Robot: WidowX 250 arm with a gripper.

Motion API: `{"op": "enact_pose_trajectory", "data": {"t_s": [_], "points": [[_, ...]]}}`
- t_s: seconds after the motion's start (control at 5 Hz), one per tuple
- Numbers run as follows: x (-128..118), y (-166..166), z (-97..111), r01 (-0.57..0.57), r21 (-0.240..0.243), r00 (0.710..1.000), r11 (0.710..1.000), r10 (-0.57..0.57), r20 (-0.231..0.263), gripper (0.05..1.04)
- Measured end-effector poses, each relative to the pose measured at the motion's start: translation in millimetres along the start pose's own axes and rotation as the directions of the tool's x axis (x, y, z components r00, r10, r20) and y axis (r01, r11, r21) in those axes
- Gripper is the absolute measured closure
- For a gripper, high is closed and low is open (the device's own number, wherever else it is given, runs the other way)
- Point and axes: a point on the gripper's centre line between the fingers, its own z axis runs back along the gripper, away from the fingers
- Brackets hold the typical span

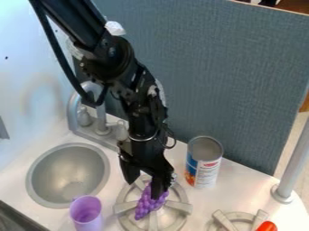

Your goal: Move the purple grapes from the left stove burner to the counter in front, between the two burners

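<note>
Purple grape bunch (143,210), toy, knobbly: one, lying aslant on a pale grey burner (179,206), its narrow end towards the sink side. Upper part overlapped by one finger of the black gripper (143,189); contact there seems likely, though the overlap makes it hard to be sure. Pincer: released, fingers spread, the other finger off to the side of the grapes, nothing clasped between them.

Handling, by judgement: light, probably moulded plastic with a little give; not fragile. Rounded berries may roll or slip under a fingertip, so best taken across the thick middle, one finger on each long side, rather than by the tapering end.

Also on the counter: one metal can with a printed label, upright, behind the burner to the right; one lilac cup, beside the burner to the left; one round grey sink, with a grey faucet behind it; a second burner, lower right, and a red-orange item, partly cut off, at its edge.
</note>
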Motion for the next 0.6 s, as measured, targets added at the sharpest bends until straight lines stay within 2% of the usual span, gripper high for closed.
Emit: {"op": "enact_pose_trajectory", "data": {"t_s": [0.2, 0.4, 0.6], "points": [[-5.7, 0.8, -9.0, -0.004, -0.001, 1.0, 1.0, 0.004, -0.03, 0.075], [3.4, 1.7, -14.4, -0.008, 0.004, 0.999, 1.0, 0.008, 0.033, 0.075], [6.6, 5.8, -30.8, -0.002, 0.024, 0.999, 1.0, 0.001, 0.046, 0.075]]}}
